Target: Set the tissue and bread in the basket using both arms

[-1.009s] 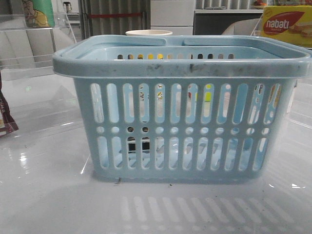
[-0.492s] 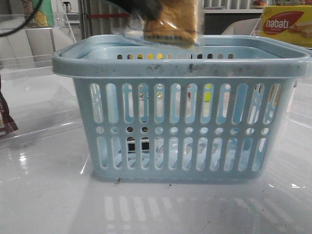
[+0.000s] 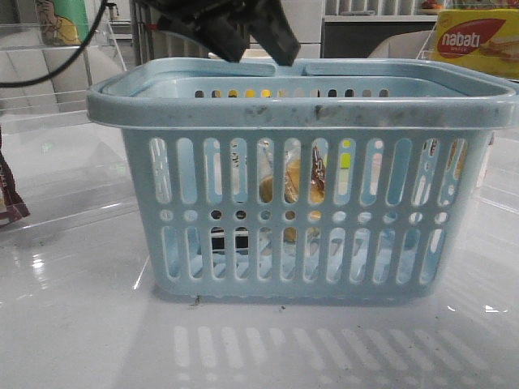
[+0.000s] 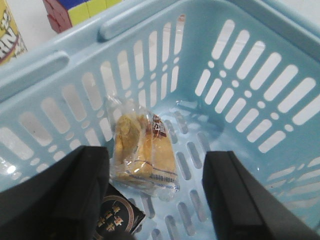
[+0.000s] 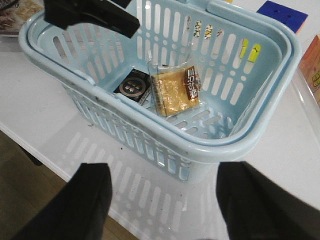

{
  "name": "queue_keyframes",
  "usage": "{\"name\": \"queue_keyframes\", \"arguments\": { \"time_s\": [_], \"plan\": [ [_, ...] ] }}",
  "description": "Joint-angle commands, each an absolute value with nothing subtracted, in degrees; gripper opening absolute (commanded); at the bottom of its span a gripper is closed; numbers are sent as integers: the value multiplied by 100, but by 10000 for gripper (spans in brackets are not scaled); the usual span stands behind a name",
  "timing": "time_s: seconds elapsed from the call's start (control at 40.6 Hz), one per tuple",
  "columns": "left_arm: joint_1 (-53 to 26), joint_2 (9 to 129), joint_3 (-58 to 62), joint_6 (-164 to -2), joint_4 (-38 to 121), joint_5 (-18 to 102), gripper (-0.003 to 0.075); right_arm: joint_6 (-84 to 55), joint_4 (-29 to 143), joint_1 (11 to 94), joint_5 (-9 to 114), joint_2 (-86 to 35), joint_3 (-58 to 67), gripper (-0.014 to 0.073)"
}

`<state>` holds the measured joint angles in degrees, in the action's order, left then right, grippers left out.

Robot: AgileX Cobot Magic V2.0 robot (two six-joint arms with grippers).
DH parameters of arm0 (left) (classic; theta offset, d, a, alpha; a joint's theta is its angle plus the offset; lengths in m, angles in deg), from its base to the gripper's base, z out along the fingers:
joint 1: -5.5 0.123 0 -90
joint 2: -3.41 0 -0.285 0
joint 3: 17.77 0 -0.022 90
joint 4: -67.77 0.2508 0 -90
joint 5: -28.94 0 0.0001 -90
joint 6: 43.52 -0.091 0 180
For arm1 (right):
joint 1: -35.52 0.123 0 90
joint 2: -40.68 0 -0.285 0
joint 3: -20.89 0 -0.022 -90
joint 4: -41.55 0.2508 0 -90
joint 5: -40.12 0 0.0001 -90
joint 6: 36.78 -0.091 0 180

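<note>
front view: low, level with the surface, close against the basket [image 3: 300,203] side. left wrist: peering steeply down into it, very near. right wrist: higher, farther back — whole basket seen. shared by all — the basket's interior.

The golden-brown bread in clear plastic wrapper [image 5: 175,92], held above the rim half a second ago, now lies inside the light-blue slotted plastic basket [image 5: 220,142], released from the left gripper's black fingers [image 4: 65,195].

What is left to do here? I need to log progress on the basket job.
Both items look placed: the bread lies on the floor of the basket, and the tissue sits beside it. Nothing is in hand: the left gripper is open above the bread, and the right gripper is open outside the basket. Only pulling the arms away seems to be left.
</note>
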<state>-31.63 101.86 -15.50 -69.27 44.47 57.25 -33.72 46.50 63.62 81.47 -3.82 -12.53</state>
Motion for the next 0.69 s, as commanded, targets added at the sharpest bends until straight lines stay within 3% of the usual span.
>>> {"name": "queue_keyframes", "arguments": {
  "time_s": [0.0,0.246,0.664],
  "plan": [
    [-3194,9453,-1759,-6939,4530,5554,487,-3308,4585,6361,7728,-374,-1104,551],
    [-3194,8175,-1505,-6939,4792,6023,487,-3308,4585,6361,7728,-374,-1104,551],
    [-3194,5713,628,-6284,5489,6178,474,-3308,4585,6361,7728,-374,-1104,551]
  ]
}}
